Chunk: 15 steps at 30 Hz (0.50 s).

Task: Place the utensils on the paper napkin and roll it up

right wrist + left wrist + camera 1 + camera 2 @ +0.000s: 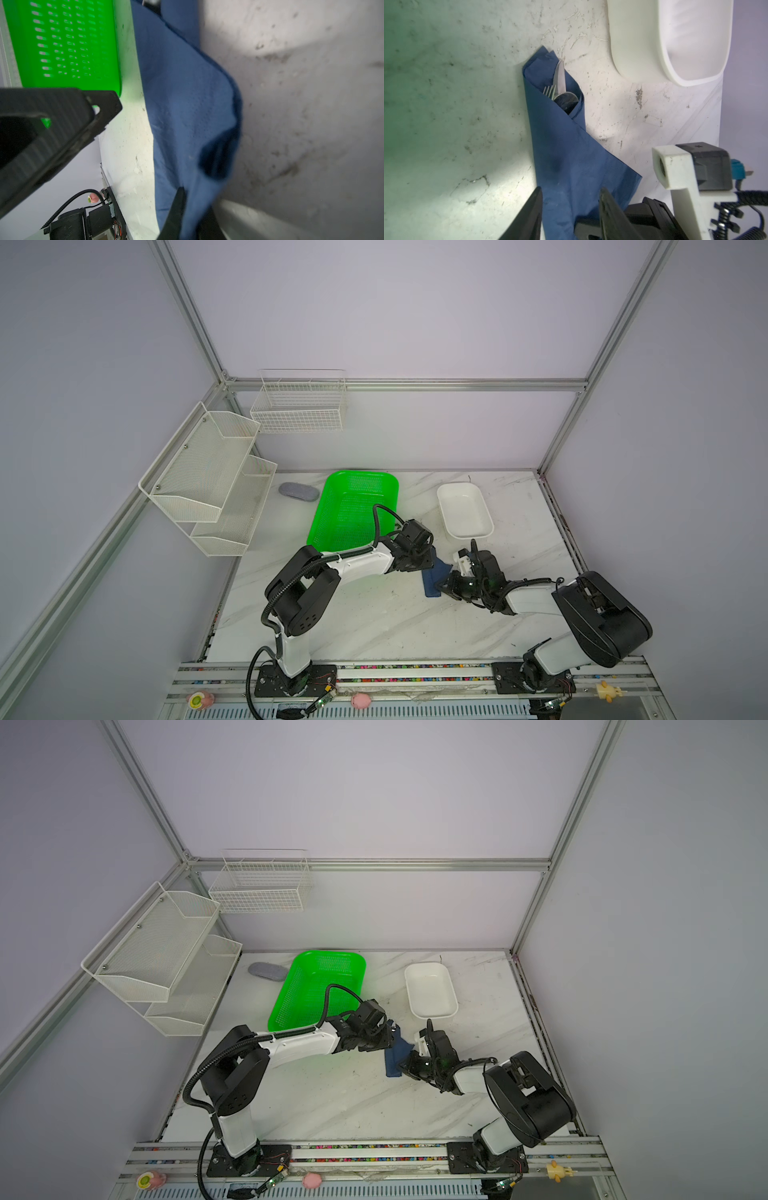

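Handles of all three utensils (560,91) are buried inside the paper napkin (566,149). It lies half rolled on the marble surface (374,622), near a corner of the green basket (353,506) and near the white tray (463,510), touching neither. Only the left wrist view looks into the roll's open end. One knife (560,76) tip, one fork (549,90) by its tines and one spoon (566,99) bowl show there, bunched together. One corner of the sheet is not wrapped and spreads out as a loose flap. In both top views the napkin is only a small navy patch, partly covered by the two black wrists, and no cutlery can be made out.

The left pincer (570,191) is cut off at the frame edge. Its two black fingers stand apart, astride the napkin's near end. Whether either presses on the paper is hard to say from this angle. The right pincer (195,199) is closed with a fold of the loose flap nipped between its tips, which are blurred and partly out of frame.

By count there are one napkin, three utensils, one basket, one tray and two arms. One grey oval object (296,492) lies on the surface beside the basket's far corner, too small to identify. Two white wire racks hang on the walls: a two-tier mesh shelf (208,477) and a wire bin (299,406).
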Available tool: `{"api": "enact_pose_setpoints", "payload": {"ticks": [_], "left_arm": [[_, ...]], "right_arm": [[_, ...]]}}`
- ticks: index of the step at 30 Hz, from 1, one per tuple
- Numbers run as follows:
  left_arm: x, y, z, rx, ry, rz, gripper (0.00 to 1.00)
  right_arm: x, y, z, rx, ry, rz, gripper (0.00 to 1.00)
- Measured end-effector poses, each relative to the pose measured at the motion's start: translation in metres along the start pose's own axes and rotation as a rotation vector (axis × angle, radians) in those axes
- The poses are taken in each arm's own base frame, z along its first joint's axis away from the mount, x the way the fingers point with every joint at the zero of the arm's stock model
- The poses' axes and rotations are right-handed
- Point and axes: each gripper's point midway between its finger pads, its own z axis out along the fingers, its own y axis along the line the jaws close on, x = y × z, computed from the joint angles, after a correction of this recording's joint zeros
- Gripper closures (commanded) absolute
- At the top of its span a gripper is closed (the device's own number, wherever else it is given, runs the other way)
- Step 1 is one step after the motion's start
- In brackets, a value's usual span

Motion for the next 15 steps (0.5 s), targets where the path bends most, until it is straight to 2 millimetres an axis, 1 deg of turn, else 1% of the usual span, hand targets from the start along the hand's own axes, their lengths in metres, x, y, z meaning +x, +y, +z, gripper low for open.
{"api": "enact_pose_setpoints", "payload": {"ticks": [6, 9, 15], "left_arm": [[0.011, 0.004, 0.010, -0.017, 0.036, 0.006, 0.57], [0.017, 0.005, 0.014, -0.022, 0.052, 0.012, 0.59], [0.026, 0.005, 0.018, -0.030, 0.069, 0.025, 0.66]], "right_arm": [[0.002, -0.003, -0.004, 0.013, 0.009, -0.005, 0.87], [0.003, -0.004, -0.005, 0.017, 0.014, -0.008, 0.87], [0.003, -0.004, -0.006, 0.017, 0.019, -0.014, 0.86]]}}
